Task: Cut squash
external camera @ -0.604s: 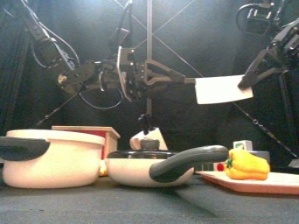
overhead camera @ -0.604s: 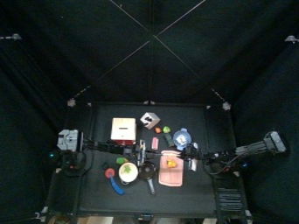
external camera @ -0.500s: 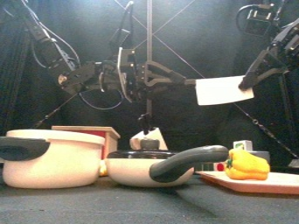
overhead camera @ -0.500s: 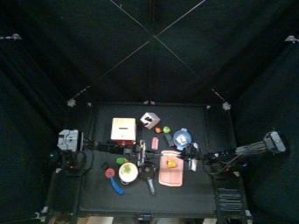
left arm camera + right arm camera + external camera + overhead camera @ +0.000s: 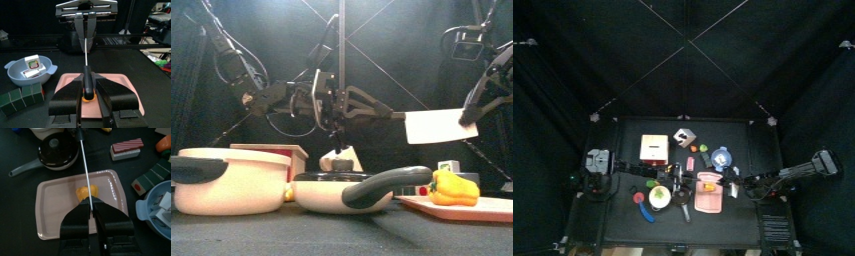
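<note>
Both end effectors hold the same knife above the pink board (image 5: pixel 60 215).
Your right end effector (image 5: pixel 91 204) is clamped on the knife (image 5: pixel 436 126). Its white blade hangs at the middle right of the front view, clear of the worktop (image 5: pixel 633 225). Your left end effector (image 5: pixel 87 84) is closed narrow on the knife's dark handle (image 5: pixel 85 45), in the middle of that view. The 1 squash (image 5: pixel 87 193) lies near the centre of the board, at the lower right of the front view, with the knife well above it.

Pink board (image 5: pixel 63 203) mostly bare around squash (image 5: pixel 86 193); flanked closely by pan (image 5: pixel 57 151), blue bowl (image 5: pixel 157 205), green blocks (image 5: pixel 152 176).
</note>
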Controlling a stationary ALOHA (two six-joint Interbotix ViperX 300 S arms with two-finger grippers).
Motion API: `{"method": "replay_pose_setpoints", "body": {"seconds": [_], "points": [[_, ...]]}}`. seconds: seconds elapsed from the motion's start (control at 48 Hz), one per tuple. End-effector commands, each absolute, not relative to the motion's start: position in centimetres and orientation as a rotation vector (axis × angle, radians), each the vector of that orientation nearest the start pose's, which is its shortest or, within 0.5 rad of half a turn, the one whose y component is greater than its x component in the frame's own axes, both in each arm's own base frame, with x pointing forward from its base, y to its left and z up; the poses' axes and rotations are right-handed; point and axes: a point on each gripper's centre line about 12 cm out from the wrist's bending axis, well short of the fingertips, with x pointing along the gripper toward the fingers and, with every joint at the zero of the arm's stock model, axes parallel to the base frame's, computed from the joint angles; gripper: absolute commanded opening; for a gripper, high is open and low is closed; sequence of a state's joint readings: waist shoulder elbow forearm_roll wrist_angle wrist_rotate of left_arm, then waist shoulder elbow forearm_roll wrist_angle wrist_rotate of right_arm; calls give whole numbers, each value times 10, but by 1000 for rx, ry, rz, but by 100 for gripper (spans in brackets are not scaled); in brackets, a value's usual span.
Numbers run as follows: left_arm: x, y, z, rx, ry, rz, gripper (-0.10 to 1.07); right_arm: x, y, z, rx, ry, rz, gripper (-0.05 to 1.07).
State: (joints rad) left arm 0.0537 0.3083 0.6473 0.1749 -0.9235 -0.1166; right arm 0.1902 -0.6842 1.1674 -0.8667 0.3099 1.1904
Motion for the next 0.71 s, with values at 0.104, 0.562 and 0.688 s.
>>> {"method": "replay_pose_setpoints", "body": {"seconds": [0.104,0.562,0.688], "points": [[442,5,147,-33,50,-69,59,216,13,172,194,714,-173,37],[442,2,138,-49,108,-53,59,219,14,159,199,775,-190,37],[442,1,137,-51,111,-56,59,218,14,157,204,781,-192,37]]}}
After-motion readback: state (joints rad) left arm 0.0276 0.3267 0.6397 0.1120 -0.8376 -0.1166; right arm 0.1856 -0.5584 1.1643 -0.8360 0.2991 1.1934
